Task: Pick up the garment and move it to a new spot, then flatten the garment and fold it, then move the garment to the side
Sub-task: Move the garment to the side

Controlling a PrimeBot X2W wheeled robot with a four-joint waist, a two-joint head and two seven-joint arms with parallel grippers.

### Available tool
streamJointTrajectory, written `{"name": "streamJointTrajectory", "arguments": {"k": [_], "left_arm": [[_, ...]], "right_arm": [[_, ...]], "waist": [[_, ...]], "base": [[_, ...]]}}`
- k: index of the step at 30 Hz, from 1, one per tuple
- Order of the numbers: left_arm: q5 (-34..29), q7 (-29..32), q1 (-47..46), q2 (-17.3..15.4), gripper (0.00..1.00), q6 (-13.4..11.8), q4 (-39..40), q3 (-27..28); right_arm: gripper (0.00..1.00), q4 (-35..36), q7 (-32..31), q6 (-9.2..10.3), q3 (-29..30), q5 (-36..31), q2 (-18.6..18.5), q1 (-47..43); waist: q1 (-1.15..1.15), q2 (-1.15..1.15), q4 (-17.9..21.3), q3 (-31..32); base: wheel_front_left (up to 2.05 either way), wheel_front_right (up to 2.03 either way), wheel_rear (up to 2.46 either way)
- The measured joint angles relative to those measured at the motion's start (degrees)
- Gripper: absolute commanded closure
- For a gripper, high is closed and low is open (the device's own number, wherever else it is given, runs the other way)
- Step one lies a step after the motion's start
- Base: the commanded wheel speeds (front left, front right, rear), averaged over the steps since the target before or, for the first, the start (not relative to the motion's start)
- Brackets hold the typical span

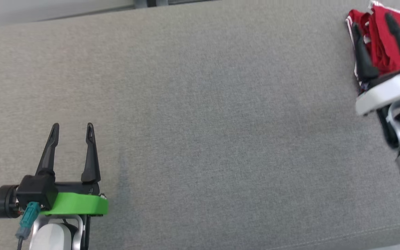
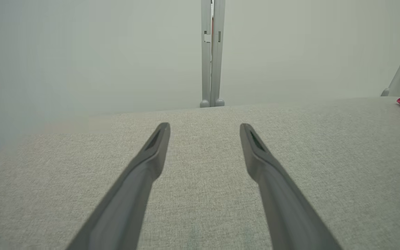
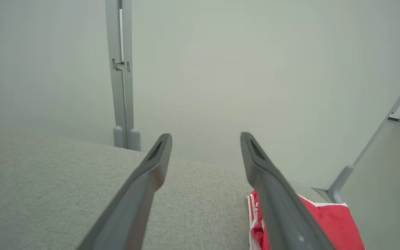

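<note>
The garment (image 1: 382, 41), red with white trim, lies folded at the upper right of the head view on the grey surface (image 1: 200, 121). The right gripper (image 1: 372, 21) hangs over it, fingers spread wide, holding nothing. The left gripper (image 1: 72, 127), at lower left, is equally wide and empty.

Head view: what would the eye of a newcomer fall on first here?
The red garment with white trim, folded at the far right of the grey surface, stands out most. The right gripper is open at it; the left gripper, on a green mount, is open over bare fabric at the lower left.
</note>
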State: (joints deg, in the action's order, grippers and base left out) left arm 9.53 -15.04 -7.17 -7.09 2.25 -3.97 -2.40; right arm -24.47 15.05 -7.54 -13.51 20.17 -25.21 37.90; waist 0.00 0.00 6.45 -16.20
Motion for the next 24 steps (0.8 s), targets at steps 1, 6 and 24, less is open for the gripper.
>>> {"name": "streamJointTrajectory", "arguments": {"k": [1, 6, 24], "left_arm": [[0.02, 0.00, 0.25, 0.11, 0.00, 0.00, -0.10, 0.08], [0.09, -0.01, 2.21, 0.52, 0.00, 0.09, -1.03, 0.36], [0.27, -0.01, 7.74, 0.96, 0.00, 0.60, -4.76, 2.13]], "right_arm": [[0.00, 1.04, 0.01, 0.00, 0.60, -0.43, 0.94, -1.63], [0.00, 5.95, 0.00, 0.00, 3.19, -2.78, 4.77, -11.23], [0.00, 18.18, 0.00, 0.00, 10.48, -6.17, 14.86, -35.34]], "waist": [[0.00, 0.00, -0.32, 0.70], [0.00, 0.00, -2.46, 4.50], [0.00, 0.00, -7.33, 14.28]], "base": [[0.00, 0.00, 0.00], [0.00, 0.00, 0.00], [0.00, 0.00, 0.00]]}}
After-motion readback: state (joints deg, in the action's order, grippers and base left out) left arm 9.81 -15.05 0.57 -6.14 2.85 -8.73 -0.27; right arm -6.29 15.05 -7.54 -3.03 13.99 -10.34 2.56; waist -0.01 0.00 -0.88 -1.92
